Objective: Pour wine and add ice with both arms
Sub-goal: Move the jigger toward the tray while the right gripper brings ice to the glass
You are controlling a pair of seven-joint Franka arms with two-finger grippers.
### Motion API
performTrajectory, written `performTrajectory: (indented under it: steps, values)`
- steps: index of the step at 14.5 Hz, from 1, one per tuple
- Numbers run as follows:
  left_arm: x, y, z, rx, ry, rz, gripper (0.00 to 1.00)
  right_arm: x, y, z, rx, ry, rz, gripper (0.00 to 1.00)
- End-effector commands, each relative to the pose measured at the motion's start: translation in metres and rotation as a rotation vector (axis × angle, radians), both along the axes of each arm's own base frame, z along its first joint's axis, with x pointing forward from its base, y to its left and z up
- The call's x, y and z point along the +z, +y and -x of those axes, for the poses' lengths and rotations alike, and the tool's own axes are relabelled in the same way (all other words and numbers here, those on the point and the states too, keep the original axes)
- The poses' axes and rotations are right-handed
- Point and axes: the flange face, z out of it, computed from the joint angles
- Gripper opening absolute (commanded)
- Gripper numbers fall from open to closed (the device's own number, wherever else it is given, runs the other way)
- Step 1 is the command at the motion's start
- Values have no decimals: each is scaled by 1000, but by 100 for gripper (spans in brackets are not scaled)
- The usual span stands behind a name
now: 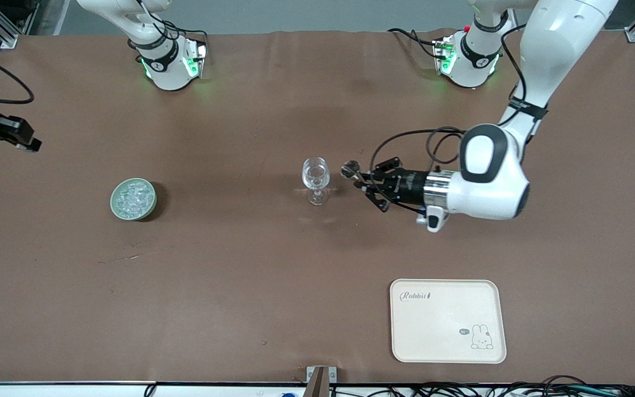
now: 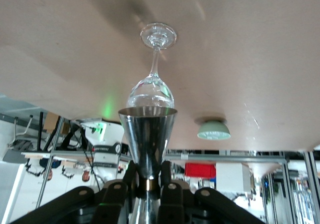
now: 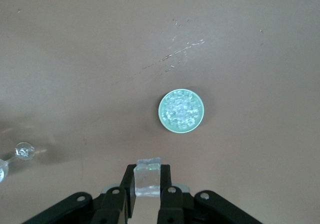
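Note:
A clear stemmed glass (image 1: 316,176) (image 2: 151,89) stands mid-table. My left gripper (image 1: 357,176) (image 2: 148,184) is shut on the waist of the silvery jigger (image 1: 350,169) (image 2: 148,139). It holds the jigger tipped on its side, mouth toward the glass rim and just short of it. No wine can be made out. A pale-green bowl (image 1: 114,205) (image 3: 162,111) heaped with ice (image 1: 133,197) (image 3: 181,109) sits toward the right arm's end. High over the table by the bowl, my right gripper (image 1: 32,144) (image 3: 148,181) is shut on a single clear ice cube (image 3: 148,176).
A cream tray (image 1: 447,320) with a rabbit print lies near the front edge, toward the left arm's end. Scratches mark the brown table cover (image 1: 130,256) nearer the camera than the bowl.

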Motion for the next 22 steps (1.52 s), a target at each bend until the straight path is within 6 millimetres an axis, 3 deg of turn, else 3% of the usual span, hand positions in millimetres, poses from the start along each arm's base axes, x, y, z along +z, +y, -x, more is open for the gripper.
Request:
performTrajectory:
  steps: [1, 3, 7, 9, 12, 16, 18, 22]
  values:
    - [21, 32, -16, 0, -6, 70, 0, 2, 45, 10, -75, -3, 9, 1]
    - [24, 56, -34, 37, -9, 104, 0, 4, 84, 11, -129, -24, 11, 1]
    - [29, 79, -58, 53, 21, 189, 0, -9, 172, 18, -209, -40, 4, 0]
    - [13, 103, -70, 97, 60, 242, 0, -25, 229, 26, -226, -39, 9, 0]
    - [-2, 115, -92, 114, 80, 285, 0, -50, 286, 31, -269, -47, 1, 0]
    - [-39, 135, -113, 192, 96, 321, 0, -107, 361, 32, -334, -45, -13, 0]
    - [-61, 138, -122, 204, 97, 321, 0, -137, 405, 45, -353, -50, -3, 0]
    - [-90, 164, -134, 334, 87, 342, 0, -184, 453, 54, -366, -57, -11, 0]
